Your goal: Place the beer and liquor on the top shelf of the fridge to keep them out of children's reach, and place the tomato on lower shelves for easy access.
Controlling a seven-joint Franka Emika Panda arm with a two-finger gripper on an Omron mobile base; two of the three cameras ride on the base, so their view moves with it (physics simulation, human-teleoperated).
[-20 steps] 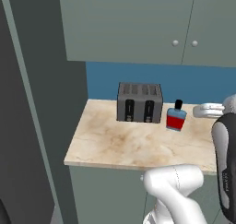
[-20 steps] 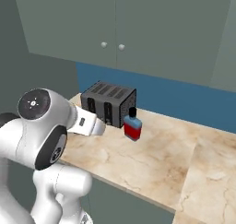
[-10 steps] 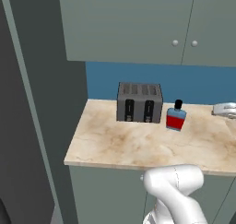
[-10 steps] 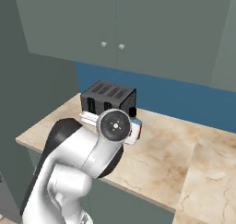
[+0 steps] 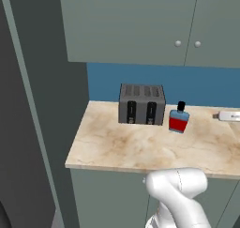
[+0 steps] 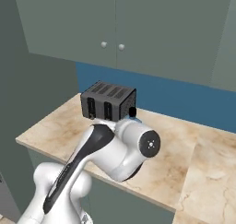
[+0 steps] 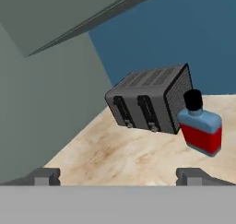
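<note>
1. Fridge (image 5: 42, 105) side, a tall grey slab, fills the left of the left base view and stands against the counter's left end; its inside cannot be seen.
2. Grey-green cupboards (image 5: 154, 25) hang above the counter, with 2 small round knobs (image 5: 187, 44) side by side where 2 doors meet; a blue wall strip (image 5: 201, 88) runs beneath them.
3. Counter (image 5: 117, 147) is pale marbled stone, and carries the toaster and the liquor near its back edge.
4. Toaster (image 5: 141, 104) is a dark grey box with 2 front levers and slots on top, set close to the blue wall.
5. Liquor (image 5: 179, 118) stands upright on the counter just to the right of the toaster, near it but apart, blue above, red below, with a black cap. In the hand view the liquor (image 7: 201, 126) appears tilted, in front of the toaster's right end. In the right base view, just its black cap (image 6: 132, 112) peeks over the arm.
6. Gripper (image 7: 118, 176) shows its 2 dark tips spread wide at the bottom of the hand view, released, with nothing between them, well short of the bottle.
</note>
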